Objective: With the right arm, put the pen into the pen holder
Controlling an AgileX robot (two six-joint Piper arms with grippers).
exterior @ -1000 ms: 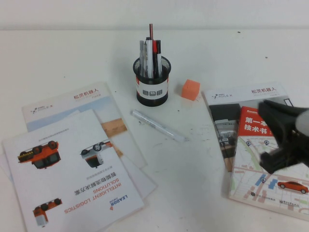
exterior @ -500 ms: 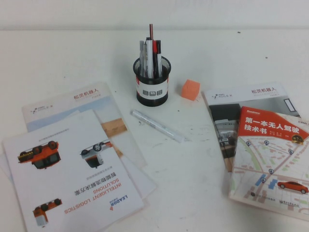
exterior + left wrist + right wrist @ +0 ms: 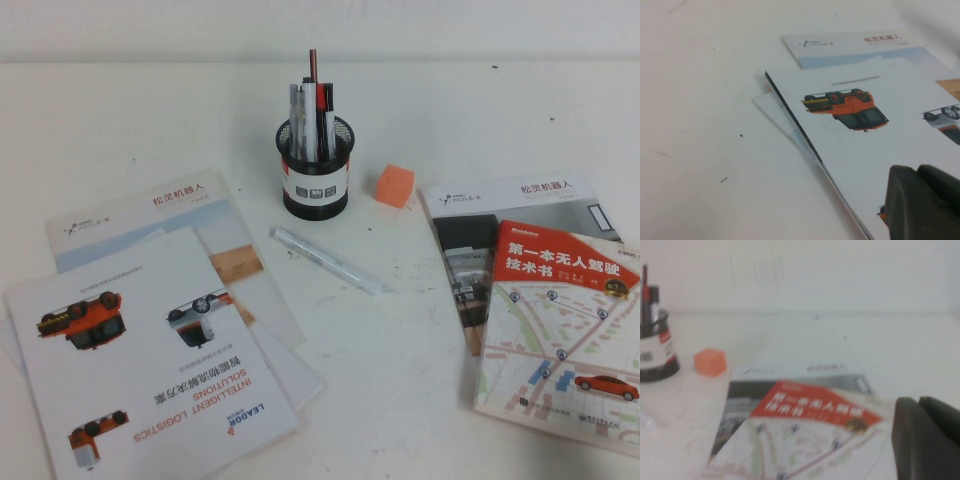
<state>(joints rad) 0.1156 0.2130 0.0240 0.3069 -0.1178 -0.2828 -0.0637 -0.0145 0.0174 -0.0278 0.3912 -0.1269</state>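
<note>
The black mesh pen holder [image 3: 316, 170] with its white label band stands upright at the back middle of the table. It also shows in the right wrist view [image 3: 654, 352]. The pen [image 3: 328, 112] stands in the holder among several other pens, black cap up. Neither gripper shows in the high view. My right gripper [image 3: 918, 403] is held back short of the red-topped booklet, with its fingers together and nothing between them. My left gripper [image 3: 918, 171] is held short of the truck brochure, fingers together and empty.
A slim all-white pen [image 3: 328, 260] lies on the table in front of the holder. An orange cube [image 3: 395, 185] sits to the holder's right. Booklets [image 3: 545, 300] lie at the right and brochures [image 3: 150, 340] at the left front.
One second ago my right gripper showed at the right edge of the high view, over the booklets. It has since pulled back out of that view. Nothing else moved.
</note>
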